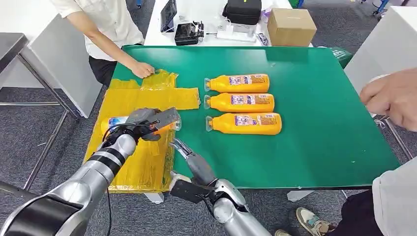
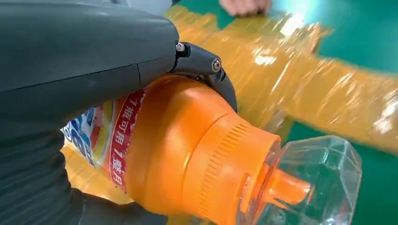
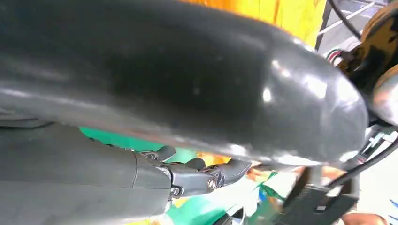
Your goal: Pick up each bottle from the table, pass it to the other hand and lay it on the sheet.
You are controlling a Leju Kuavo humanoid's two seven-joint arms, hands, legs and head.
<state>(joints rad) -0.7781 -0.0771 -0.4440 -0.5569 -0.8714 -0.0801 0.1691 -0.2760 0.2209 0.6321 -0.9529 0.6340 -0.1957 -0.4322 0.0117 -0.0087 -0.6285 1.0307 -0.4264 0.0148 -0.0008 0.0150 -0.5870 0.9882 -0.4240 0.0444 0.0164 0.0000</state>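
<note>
Your left hand (image 1: 150, 123) is gripping an orange bottle (image 2: 187, 154) across its body, fingers wrapped round the labelled part, and is holding it lying sideways over the yellow sheet (image 1: 147, 101), clear cap pointing toward the middle of the table (image 1: 314, 98). That sideways hold is probably suiting the job, since the bottle is meant to end up lying flat. Your right hand (image 1: 189, 160) is reaching up from the near edge of the table with its fingers stretched out and holding nothing, its fingertips close to the capped end.

Three more bottles (image 1: 243, 103) are lying in a row on the green top, close to the sheet, caps toward it, so you are getting a clean approach from the right. A person's hand (image 1: 143, 69) is pressing the far corner of the sheet, likely keeping it flat. Another person's hand (image 1: 391, 98) is hovering at the right edge, so you are sharing room there. The sheet's near end is hanging off the table edge; you are likely safer setting the bottle farther in.
</note>
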